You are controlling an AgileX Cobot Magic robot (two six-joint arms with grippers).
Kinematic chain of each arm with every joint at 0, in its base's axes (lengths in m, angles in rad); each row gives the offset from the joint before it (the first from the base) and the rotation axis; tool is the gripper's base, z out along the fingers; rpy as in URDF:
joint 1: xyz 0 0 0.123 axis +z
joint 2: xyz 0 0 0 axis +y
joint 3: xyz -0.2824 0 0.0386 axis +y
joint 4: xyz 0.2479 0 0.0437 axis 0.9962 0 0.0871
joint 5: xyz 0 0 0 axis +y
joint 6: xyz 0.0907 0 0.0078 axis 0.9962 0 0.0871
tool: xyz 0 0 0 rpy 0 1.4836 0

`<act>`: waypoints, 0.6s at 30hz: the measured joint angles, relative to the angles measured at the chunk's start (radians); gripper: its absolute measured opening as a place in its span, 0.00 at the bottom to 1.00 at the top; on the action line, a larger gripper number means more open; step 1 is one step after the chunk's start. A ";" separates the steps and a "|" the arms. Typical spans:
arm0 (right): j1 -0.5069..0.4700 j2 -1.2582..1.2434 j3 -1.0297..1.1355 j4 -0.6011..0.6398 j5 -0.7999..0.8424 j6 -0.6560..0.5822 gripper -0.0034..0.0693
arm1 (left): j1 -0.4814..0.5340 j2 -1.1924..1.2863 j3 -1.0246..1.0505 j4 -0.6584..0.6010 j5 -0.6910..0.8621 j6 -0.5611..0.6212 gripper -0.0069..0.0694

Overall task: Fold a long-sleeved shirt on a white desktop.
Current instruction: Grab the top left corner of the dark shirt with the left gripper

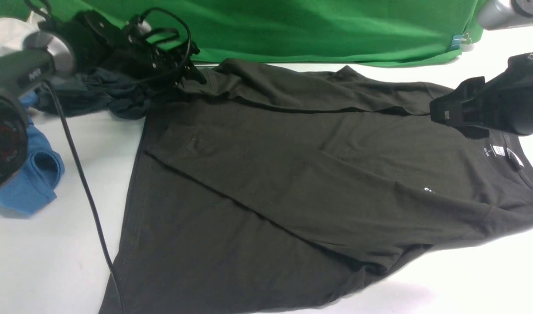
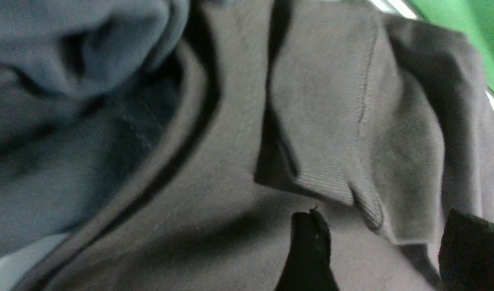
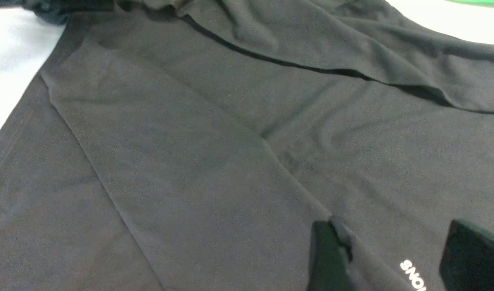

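Note:
The dark charcoal-brown long-sleeved shirt (image 1: 292, 183) lies spread on the white desktop (image 1: 48, 261), with its hem to the left and its collar to the right. One sleeve is folded across the body and the other lies along the far edge. My left gripper (image 1: 196, 73) is at the shirt's far left corner, open; in the left wrist view the gripper (image 2: 388, 250) has the ribbed sleeve cuff (image 2: 332, 178) just ahead of its fingertips. My right gripper (image 1: 439, 114) hovers open over the chest, and in its wrist view the gripper (image 3: 396, 258) frames the white print (image 3: 412, 275).
A smaller slate-grey garment (image 1: 105, 98) is bunched beside the left gripper, touching the shirt's corner. A blue garment (image 1: 31, 179) lies at the far left. A black cable (image 1: 83, 187) trails over the desktop and the hem. The green cloth backdrop (image 1: 314, 26) closes the far side.

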 joint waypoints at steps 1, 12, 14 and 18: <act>0.000 0.000 0.000 0.000 0.000 0.000 0.59 | 0.000 0.002 0.000 -0.004 -0.002 0.000 0.65; 0.000 0.000 0.000 0.002 0.000 0.000 0.59 | 0.000 0.045 0.000 -0.068 -0.117 0.035 0.65; 0.000 0.000 0.000 0.003 -0.001 0.000 0.59 | 0.000 0.045 0.000 -0.071 -0.127 0.049 0.64; 0.000 0.000 0.000 0.003 -0.010 0.000 0.59 | 0.000 0.045 0.000 -0.072 -0.136 0.085 0.56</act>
